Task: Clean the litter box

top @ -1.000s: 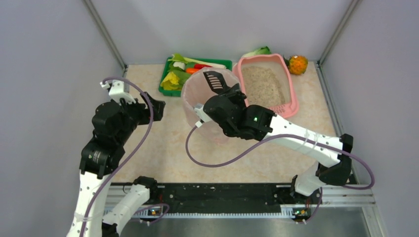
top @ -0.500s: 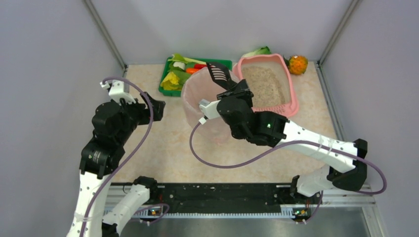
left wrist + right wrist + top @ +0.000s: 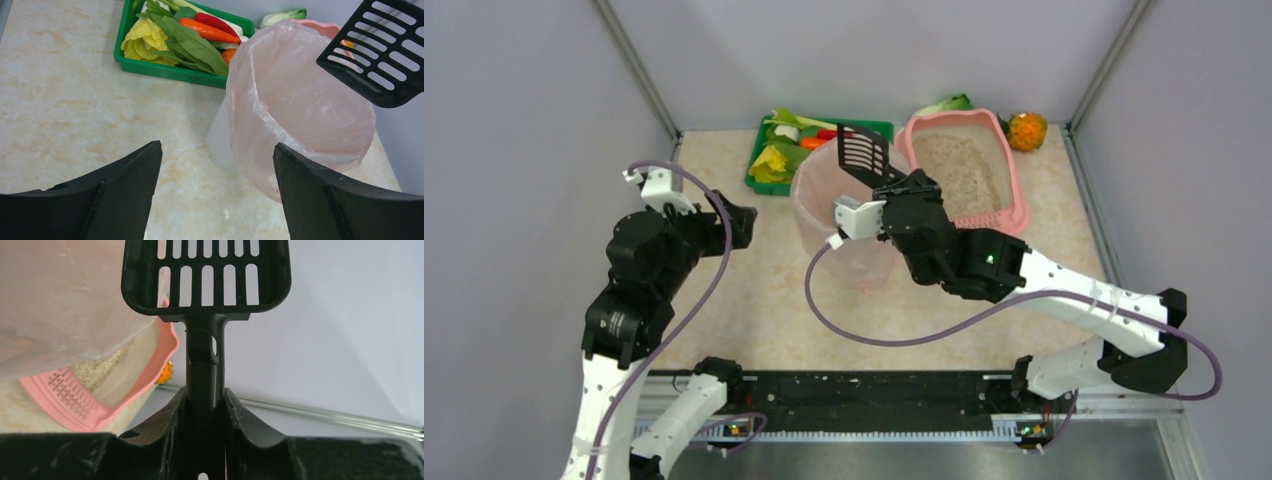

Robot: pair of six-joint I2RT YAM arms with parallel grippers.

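Your right gripper [image 3: 205,400] pinches black slotted plastic scoop [image 3: 206,275]; left gripper [image 3: 216,147] spread, idle. Swing scoop toward 3 o'clock, dip shallow into pink plastic litter box [image 3: 1014,180].

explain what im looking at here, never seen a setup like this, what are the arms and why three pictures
These are two robot arms bolted at the near edge of a table. One picture looks down from above and behind them; the other two come from a camera on each wrist. On the table stand a green tray of vegetables, a pink bag-lined bin and a pink litter box with beige litter. The right gripper is shut on the handle of a black slotted scoop, held up near the bin's rim. The left gripper is open and holds nothing.
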